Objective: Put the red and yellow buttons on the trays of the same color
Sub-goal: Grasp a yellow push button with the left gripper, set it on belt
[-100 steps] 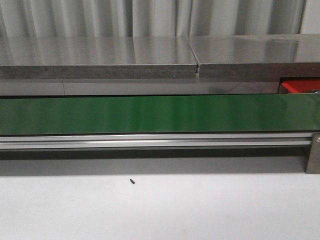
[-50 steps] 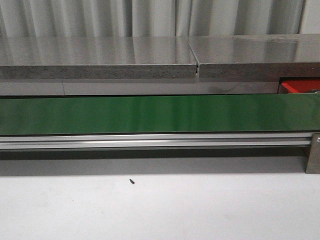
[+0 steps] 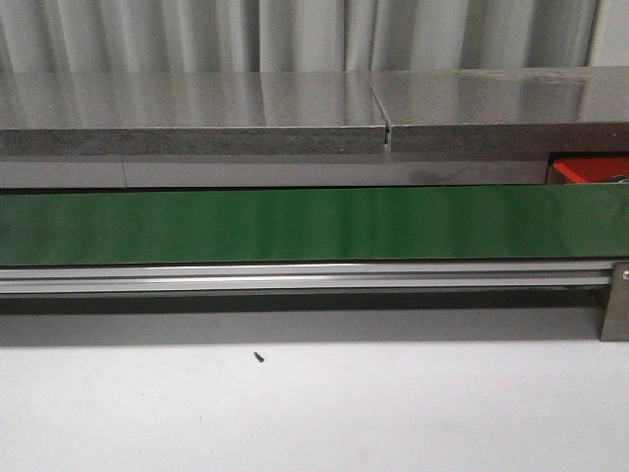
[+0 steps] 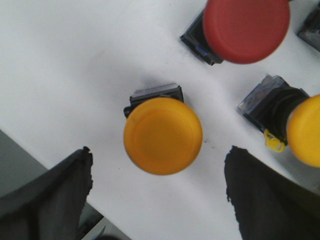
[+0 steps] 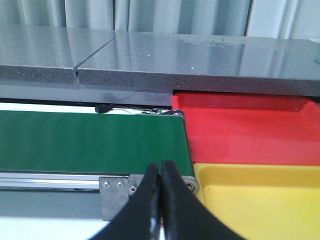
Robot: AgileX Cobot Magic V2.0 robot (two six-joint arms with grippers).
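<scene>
In the front view, the green belt [image 3: 295, 226] crossed the frame, with a corner of the red tray [image 3: 592, 169] behind its right end. In the left wrist view, the left claw [image 4: 159, 195] hung wide open, holding nothing, over a yellow button [image 4: 163, 135] on the white counter [image 4: 65, 70]; a red button [image 4: 246, 27] and a second yellow button [image 4: 305, 131] lay nearby. In the right wrist view, the right claw [image 5: 161, 200] was closed and empty, before the red tray [image 5: 245, 132] and yellow tray [image 5: 260, 195], which sat side by side at the belt's [image 5: 90, 140] end.

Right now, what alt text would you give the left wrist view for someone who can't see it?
The left gripper hangs open above a yellow button standing on a white surface, one dark finger on each side. A red button and a second yellow button lie beyond it, each cut off by the picture's edge.
</scene>
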